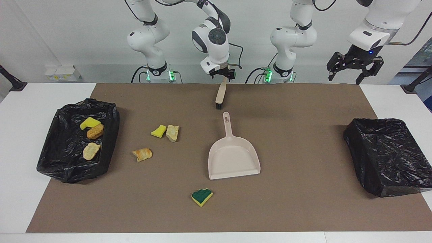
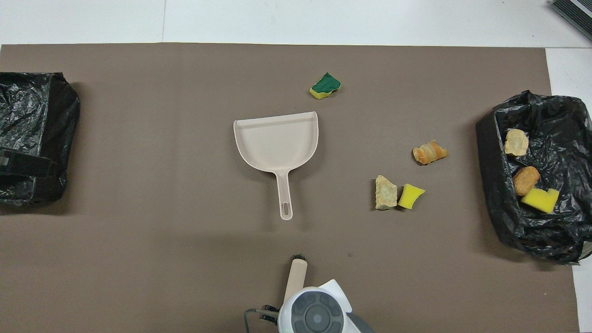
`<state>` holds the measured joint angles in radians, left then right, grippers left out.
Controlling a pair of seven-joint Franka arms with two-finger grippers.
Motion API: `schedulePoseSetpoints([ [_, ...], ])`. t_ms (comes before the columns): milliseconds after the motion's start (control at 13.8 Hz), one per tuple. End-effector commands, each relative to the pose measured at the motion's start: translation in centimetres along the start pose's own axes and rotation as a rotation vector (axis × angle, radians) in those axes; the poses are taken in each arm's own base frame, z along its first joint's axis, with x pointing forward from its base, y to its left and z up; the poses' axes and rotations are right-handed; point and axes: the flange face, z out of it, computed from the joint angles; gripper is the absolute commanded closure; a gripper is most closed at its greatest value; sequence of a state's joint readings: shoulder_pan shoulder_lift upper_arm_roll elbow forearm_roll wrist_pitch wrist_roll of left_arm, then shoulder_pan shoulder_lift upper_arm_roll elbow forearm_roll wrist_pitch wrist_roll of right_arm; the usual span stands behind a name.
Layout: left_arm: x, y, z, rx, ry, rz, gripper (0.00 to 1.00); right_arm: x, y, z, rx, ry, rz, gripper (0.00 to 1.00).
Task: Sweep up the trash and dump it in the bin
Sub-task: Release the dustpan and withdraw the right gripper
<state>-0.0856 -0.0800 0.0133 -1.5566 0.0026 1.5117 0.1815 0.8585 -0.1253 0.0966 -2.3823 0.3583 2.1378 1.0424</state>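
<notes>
Centrally, dustpan (image 1: 233, 158) lies among trash (image 1: 202, 196); left jaws gape empty, right jaws over brush (image 1: 220, 94), unclear.

We count seven scraps of trash: three lie in the black-lined bin (image 1: 64, 168) at the right arm's end of the table, namely a yellow sponge chunk (image 1: 89, 123) and two tan-brown bread-like pieces (image 1: 95, 131) (image 1: 91, 151). Four more lie on the brown mat (image 1: 303, 209), being one yellow sponge chunk (image 1: 158, 131), two bread-like pieces (image 1: 172, 133) (image 1: 142, 154) and one green-topped sponge piece (image 1: 202, 196). We also count two black-lined bins, the second (image 1: 388, 158) at the left arm's end, one beige dustpan (image 1: 233, 155), one brush (image 1: 220, 96) and two robot arms.
</notes>
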Motion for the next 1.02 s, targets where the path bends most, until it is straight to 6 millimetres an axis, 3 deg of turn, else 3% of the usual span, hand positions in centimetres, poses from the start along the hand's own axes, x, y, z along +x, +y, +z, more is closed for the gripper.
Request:
schedulePoseSetpoints([
  [0,-0.7,-0.1,-0.3,0.015,-0.009,-0.005,0.0,-3.2,0.7,4.6,0.032,0.037,0.013,0.0],
  [291,-0.7,-0.1,-0.3,0.015,-0.009,-0.005,0.0,-3.6,1.0,5.5,0.029,0.035,0.007,0.0],
  [436,-0.7,-0.1,-0.3,0.015,-0.009,-0.005,0.0,-3.4,0.7,5.6,0.032,0.038,0.011,0.1],
  [508,-0.7,-0.1,-0.3,0.015,-0.009,-0.005,0.0,-3.2,0.7,5.2,0.038,0.038,0.013,0.2],
  [654,-0.7,-0.1,-0.3,0.015,-0.009,-0.005,0.0,-3.4,0.5,4.8,0.045,0.039,0.01,0.5],
  [799,-0.7,-0.1,-0.3,0.015,-0.009,-0.005,0.0,-3.4,0.5,4.7,0.044,0.049,-0.001,1.0],
  [944,-0.7,-0.1,-0.3,0.015,-0.009,-0.006,0.0,-3.3,0.3,4.0,0.053,0.051,-0.007,1.0],
])
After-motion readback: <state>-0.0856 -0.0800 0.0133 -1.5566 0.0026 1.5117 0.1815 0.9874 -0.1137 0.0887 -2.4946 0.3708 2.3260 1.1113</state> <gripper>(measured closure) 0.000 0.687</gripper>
